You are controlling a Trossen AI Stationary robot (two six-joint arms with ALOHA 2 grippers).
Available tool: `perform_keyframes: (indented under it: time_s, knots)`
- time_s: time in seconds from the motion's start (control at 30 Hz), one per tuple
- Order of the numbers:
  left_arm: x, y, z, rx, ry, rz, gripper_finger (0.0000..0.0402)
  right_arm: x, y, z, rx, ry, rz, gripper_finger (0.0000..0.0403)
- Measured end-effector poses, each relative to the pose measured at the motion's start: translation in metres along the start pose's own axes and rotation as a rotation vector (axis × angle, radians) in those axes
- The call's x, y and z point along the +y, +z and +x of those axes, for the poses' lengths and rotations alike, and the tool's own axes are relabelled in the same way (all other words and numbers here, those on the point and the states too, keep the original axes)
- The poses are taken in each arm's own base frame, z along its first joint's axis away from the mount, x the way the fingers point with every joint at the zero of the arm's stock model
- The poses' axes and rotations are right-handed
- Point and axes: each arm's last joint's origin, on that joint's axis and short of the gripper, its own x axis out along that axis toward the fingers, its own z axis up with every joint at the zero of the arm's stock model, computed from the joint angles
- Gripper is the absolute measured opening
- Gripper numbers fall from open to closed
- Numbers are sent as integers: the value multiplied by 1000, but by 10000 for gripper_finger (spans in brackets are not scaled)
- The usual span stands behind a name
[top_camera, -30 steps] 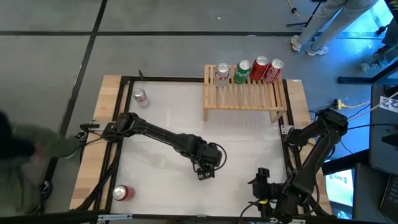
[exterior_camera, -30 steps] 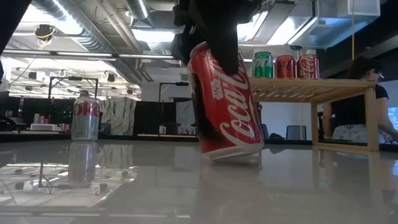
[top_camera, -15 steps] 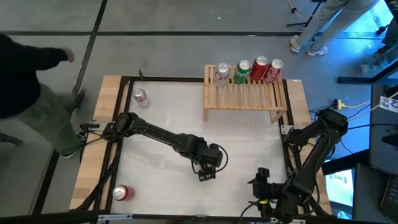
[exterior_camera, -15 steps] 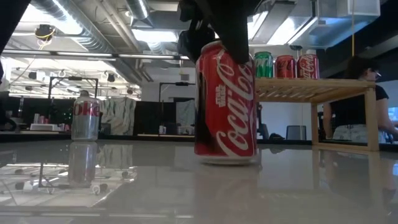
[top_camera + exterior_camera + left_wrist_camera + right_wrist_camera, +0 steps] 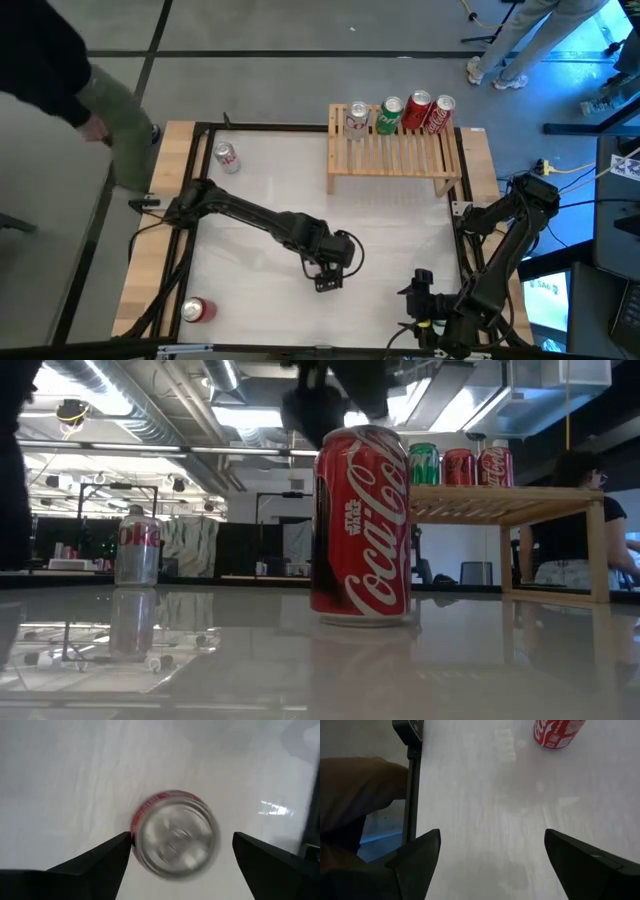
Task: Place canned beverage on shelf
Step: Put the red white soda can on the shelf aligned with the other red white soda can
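A red Coca-Cola can (image 5: 362, 525) stands upright on its base on the white table, near the middle. My left gripper (image 5: 182, 842) hovers just above the can's silver top (image 5: 176, 841), open, with a finger on either side and touching nothing. From above, my left gripper (image 5: 328, 278) hides the can. The shelf (image 5: 395, 152) stands on its short legs at the far right and bears several upright cans along its far edge. My right gripper (image 5: 490, 850) waits open at the near right (image 5: 421, 290).
A silver can (image 5: 226, 157) stands at the far left. A red can (image 5: 197, 310) stands at the near left corner. A person (image 5: 70, 70) stands by the table's left far corner. Bare table lies between the middle can and the shelf.
A second ago the red can leaned in my left gripper, with one edge of its base on the table. It then came upright onto its base. My left gripper has let go and risen above its top. A person has walked along the table's left side.
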Motion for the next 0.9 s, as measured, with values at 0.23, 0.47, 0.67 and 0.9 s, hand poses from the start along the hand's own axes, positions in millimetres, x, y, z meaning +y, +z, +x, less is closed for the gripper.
perform_keyframes:
  time_s: [0.23, 0.47, 0.67, 0.9]
  knots:
    - [-26, -24, -40, -95, 107, 116, 336, -1, 2, 0, -54, -31, 2, 351]
    - [-48, -72, -29, -129, 242, 164, 336, -6, 10, 3, -178, -125, 17, 351]
    - [-57, -115, 18, -239, 311, 158, 336, -18, 29, 13, -221, -185, 6, 351]
    - [-45, -148, 69, -444, 299, 138, 336, -33, 70, 31, -276, -130, -43, 351]
